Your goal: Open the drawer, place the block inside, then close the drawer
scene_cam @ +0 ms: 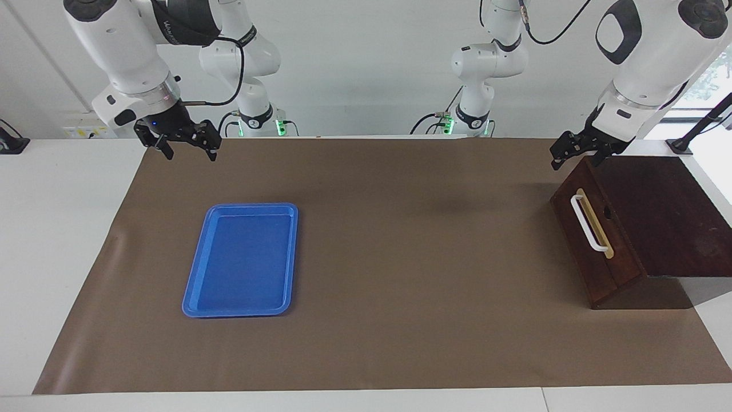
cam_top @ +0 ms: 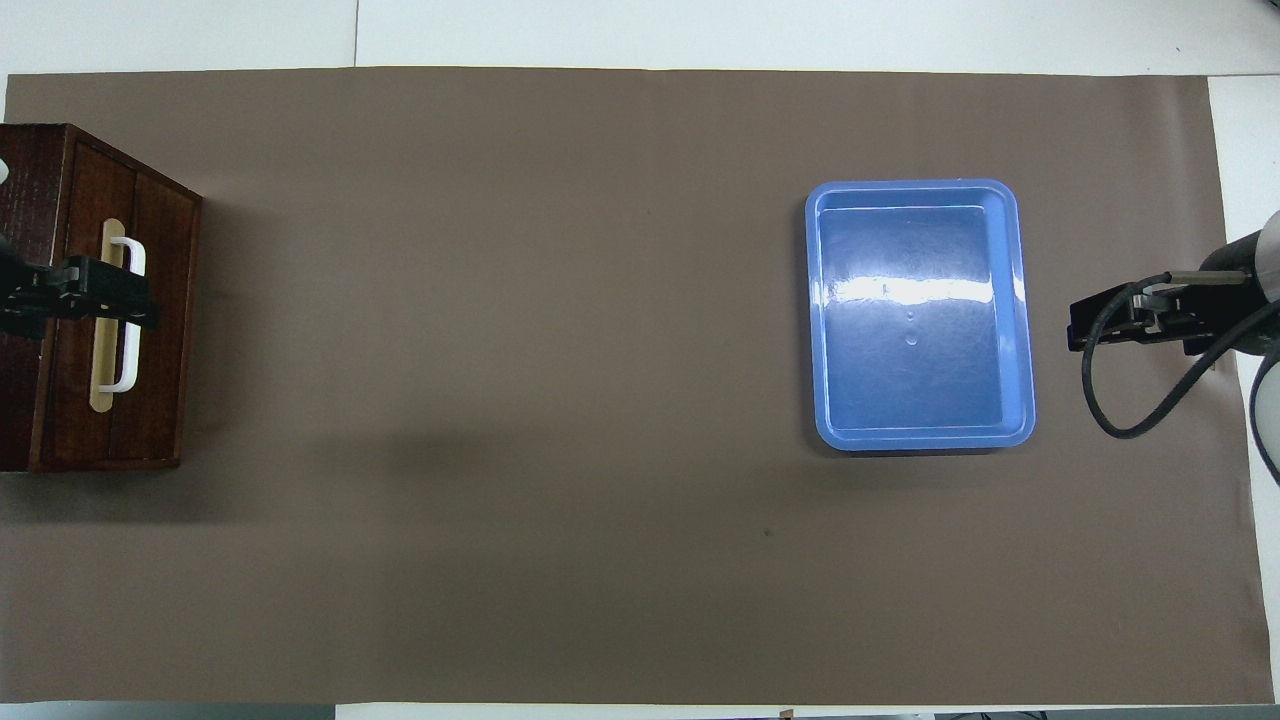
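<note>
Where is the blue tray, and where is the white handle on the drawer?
blue tray (cam_top: 1014, 300), overhead view, on its rim toward the right arm's end.
white handle (scene_cam: 589, 223), facing view, on the middle of the bar.
drawer (scene_cam: 579, 243), facing view, on its dark wood front.

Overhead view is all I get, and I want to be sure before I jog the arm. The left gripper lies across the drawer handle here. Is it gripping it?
Observer: No. The facing view shows the left gripper up in the air over the middle of the box's front and clear of the white handle.
Operator: Is the drawer cracked open at all?
Observer: Seen from the front, the drawer sits flush in the box, shut.
Operator: And the block? I can't find it.
Observer: It doesn't show in the facing view either. The right gripper waits open over the mat, near its side edge beside the blue tray, and holds nothing.
</note>
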Controlling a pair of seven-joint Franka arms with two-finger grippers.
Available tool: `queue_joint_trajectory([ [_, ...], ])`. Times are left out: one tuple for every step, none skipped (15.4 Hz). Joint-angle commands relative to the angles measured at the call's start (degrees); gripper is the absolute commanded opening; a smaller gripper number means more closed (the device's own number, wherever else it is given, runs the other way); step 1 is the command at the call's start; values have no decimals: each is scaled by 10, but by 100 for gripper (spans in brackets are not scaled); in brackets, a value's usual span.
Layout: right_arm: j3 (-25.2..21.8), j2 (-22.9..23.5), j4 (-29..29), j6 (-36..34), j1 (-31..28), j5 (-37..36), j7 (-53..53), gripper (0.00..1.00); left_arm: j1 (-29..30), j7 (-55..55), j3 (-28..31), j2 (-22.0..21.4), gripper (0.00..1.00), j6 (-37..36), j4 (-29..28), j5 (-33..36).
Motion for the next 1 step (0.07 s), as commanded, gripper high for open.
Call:
queue_joint_trajectory([
  [7, -14, -16, 11, -10, -8, 6, 100, -6, 8, 8, 8, 100, -5, 15, -7],
])
